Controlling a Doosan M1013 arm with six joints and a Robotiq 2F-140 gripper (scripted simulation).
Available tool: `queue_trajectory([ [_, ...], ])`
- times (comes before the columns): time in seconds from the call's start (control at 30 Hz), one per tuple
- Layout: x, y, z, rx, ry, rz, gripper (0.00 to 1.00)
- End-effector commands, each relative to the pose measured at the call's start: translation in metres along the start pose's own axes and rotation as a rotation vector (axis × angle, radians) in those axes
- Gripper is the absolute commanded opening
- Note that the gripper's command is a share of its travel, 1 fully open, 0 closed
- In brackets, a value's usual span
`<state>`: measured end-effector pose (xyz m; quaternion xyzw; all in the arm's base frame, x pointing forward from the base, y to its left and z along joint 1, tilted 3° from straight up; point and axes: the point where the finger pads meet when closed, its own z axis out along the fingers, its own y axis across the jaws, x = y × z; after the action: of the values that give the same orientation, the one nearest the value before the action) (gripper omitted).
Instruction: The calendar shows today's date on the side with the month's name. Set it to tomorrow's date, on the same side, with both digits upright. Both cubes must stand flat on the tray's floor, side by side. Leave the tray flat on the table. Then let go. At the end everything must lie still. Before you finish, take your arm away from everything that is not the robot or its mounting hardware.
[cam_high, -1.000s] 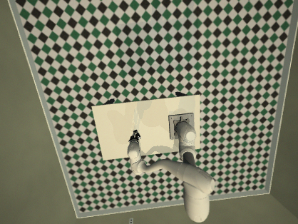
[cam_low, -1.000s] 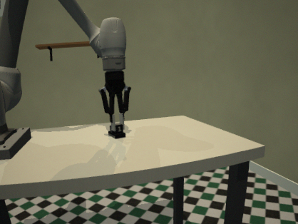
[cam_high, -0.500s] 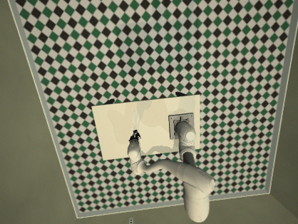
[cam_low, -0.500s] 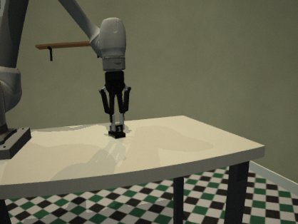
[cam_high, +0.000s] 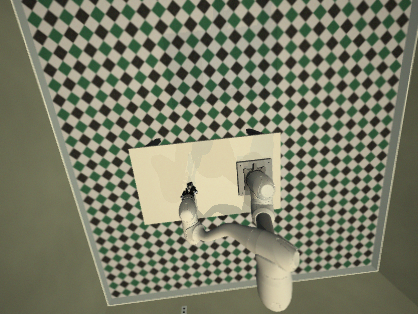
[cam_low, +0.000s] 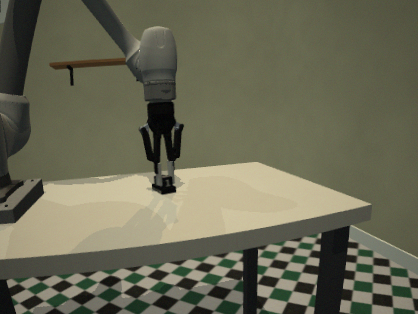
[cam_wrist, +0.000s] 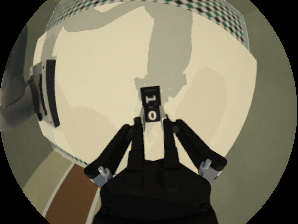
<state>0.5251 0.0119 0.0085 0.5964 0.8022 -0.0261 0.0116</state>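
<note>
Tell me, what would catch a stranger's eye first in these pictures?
Probably the big pale robot arm reaching straight down over a cream table, its black gripper closed on a small dark calendar piece near the table's middle. Next comes the loud green, black and white checkered floor spreading all around the table. A small wooden shelf on the olive wall behind is the only other feature.
</note>
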Motion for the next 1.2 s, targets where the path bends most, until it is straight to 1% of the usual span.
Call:
queue_trajectory([
  [0.0, 0.0000, 0.0000, 0.0001, 0.000, 0.000, 0.000, 0.17],
  [0.37, 0.0000, 0.0000, 0.0034, 0.000, 0.000, 0.000, 0.17],
  [1.17, 0.0000, 0.0000, 0.0036, 0.000, 0.000, 0.000, 0.17],
])
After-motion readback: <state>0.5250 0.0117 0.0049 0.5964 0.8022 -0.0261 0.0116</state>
